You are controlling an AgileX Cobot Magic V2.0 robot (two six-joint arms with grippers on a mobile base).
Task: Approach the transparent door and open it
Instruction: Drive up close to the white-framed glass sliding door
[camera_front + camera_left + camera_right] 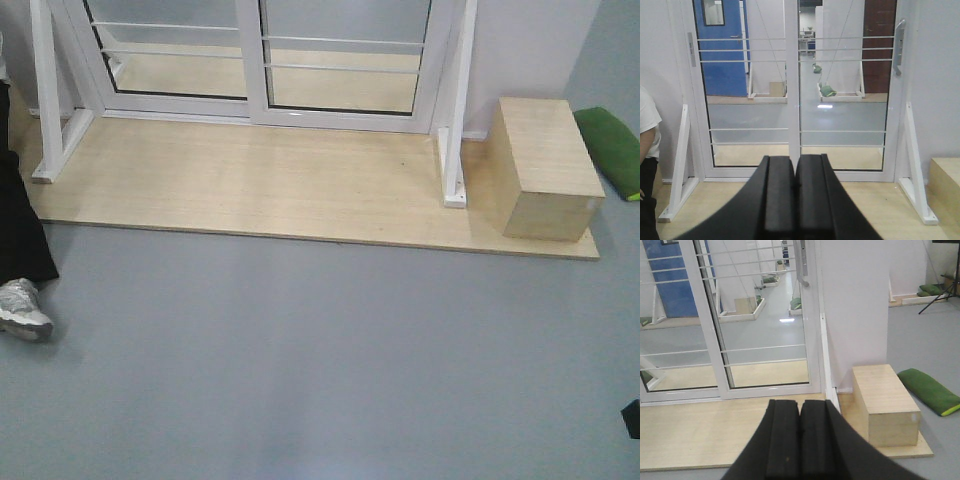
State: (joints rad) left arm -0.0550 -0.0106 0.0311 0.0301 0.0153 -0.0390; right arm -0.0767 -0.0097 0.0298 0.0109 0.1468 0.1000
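Observation:
The transparent door (842, 100) is the right-hand glass panel in the white frame, crossed by thin white bars, and it stands closed. Its curved silver-grey handle (898, 47) sits high on the right edge. In the right wrist view the door (765, 315) and handle (801, 262) lie ahead and to the left. The front view shows only the door's bottom part (345, 70). My left gripper (795, 162) is shut on nothing, well short of the door and pointing at the centre post. My right gripper (800, 405) is also shut and empty, short of the platform's front edge.
A pale wooden platform (280, 190) lies before the door on grey floor. White triangular braces (455, 150) flank the frame. A wooden box (545, 165) stands at the right, a green cushion (610, 150) beyond it. A person's leg and shoe (20, 230) are at the left.

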